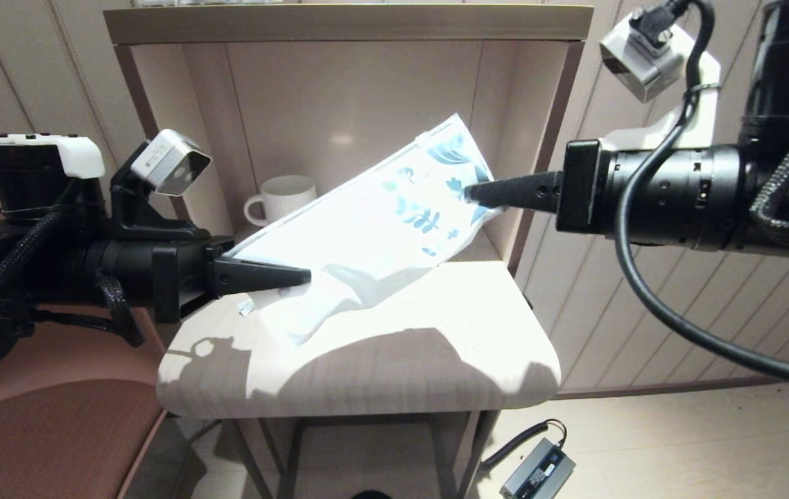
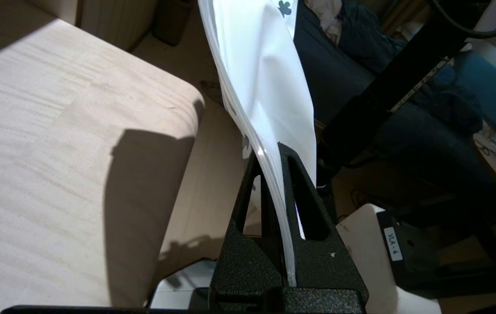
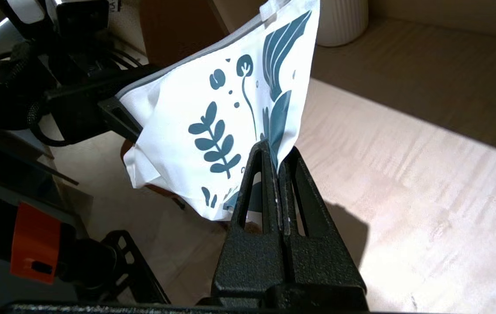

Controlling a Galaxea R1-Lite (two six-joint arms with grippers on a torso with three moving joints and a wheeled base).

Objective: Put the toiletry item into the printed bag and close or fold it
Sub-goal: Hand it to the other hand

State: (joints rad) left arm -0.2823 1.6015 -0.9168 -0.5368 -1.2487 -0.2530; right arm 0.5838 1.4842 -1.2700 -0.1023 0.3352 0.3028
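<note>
Spanning the middle of the table [image 1: 394, 346] at a slant: the printed bag [image 1: 374, 229], pinched at its lower end by the left gripper [image 1: 304, 277] and at its printed end by the right gripper [image 1: 471, 193], blocking passage between the 2. Lying open in front: the table's near half. Hemming in the back: alcove walls and a white mug [image 1: 282, 199] behind the bag.
</note>
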